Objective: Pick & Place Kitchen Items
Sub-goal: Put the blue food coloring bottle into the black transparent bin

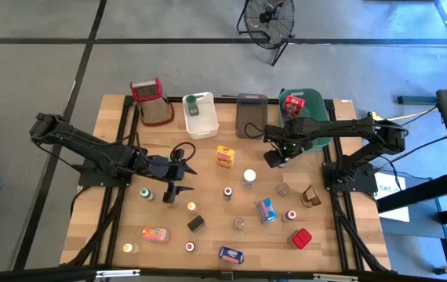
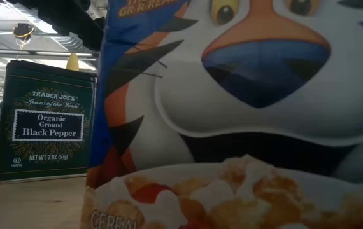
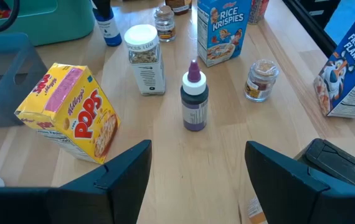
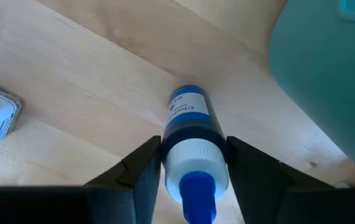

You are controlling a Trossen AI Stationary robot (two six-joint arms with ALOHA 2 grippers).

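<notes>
Small kitchen items stand scattered on the wooden table (image 1: 208,227). A little blue bottle (image 4: 190,134) with a white collar and blue tip stands upright beside the green tub (image 4: 327,68). My right gripper (image 4: 193,168) points down over the bottle, closed on it. My left gripper (image 3: 199,180) hangs open over the table's left middle, holding nothing. Ahead of it are a yellow Pops box (image 3: 71,115), a purple-capped bottle (image 3: 194,99) and a white-capped spice jar (image 3: 145,59). My right gripper pinches the blue bottle between its two fingers at the top of the body, beside the white collar (image 4: 196,158). The fingers come from above, pointing down along the bottle. The bottle is upright with its base (image 4: 187,93) on the table.
A red-topped grater (image 1: 151,100) and white (image 1: 200,115) and grey (image 1: 251,115) tubs line the far edge beside the green tub. A Rice Krispies box (image 3: 223,28), a Frosted Flakes box (image 3: 350,74) and a black pepper tin (image 2: 44,121) stand among several small jars.
</notes>
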